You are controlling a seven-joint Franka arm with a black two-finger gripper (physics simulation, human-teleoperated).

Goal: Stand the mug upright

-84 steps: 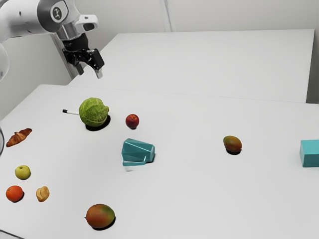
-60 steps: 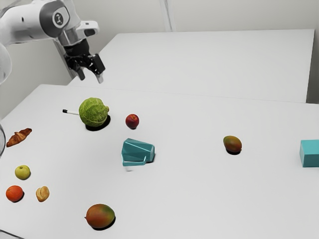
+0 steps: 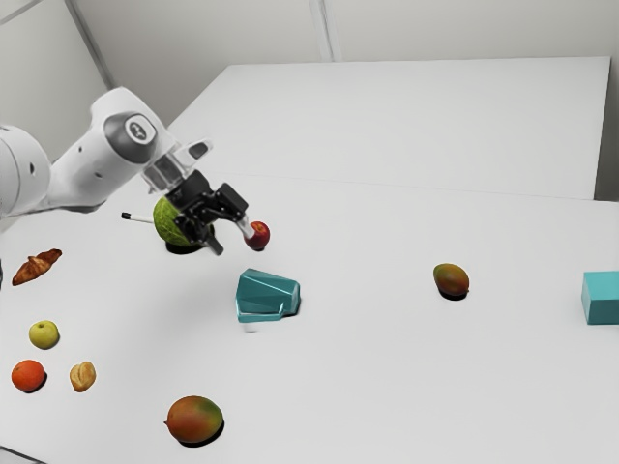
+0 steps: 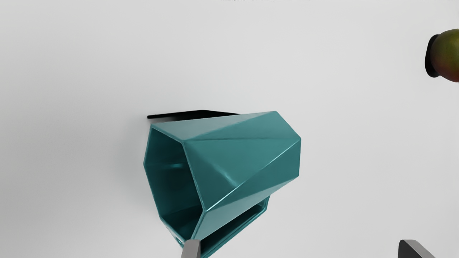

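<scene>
My gripper [image 3: 233,242] hangs over the table in the exterior view, above and to the left of the teal mug [image 3: 267,294], not touching it. The mug lies on its side, its handle toward the exterior view's bottom. In the wrist view the faceted mug [image 4: 244,157] shows its dark open mouth and part of its handle. The gripper [image 4: 299,249] is open there, its fingertips wide apart with nothing held between them; one tip overlaps the view of the mug's rim and handle.
Behind my hand are a green cabbage [image 3: 170,224] and a red fruit [image 3: 258,235]. A mango [image 3: 451,279] and a teal box [image 3: 601,298] stand toward the exterior view's right on the table [image 3: 387,387]. Another mango [image 3: 194,420] lies near the bottom, and several small foods sit at left.
My hand has swung from the table's far left corner toward the exterior view's right and down, nearer the mug, and now partly covers the cabbage. The mug has not moved.
</scene>
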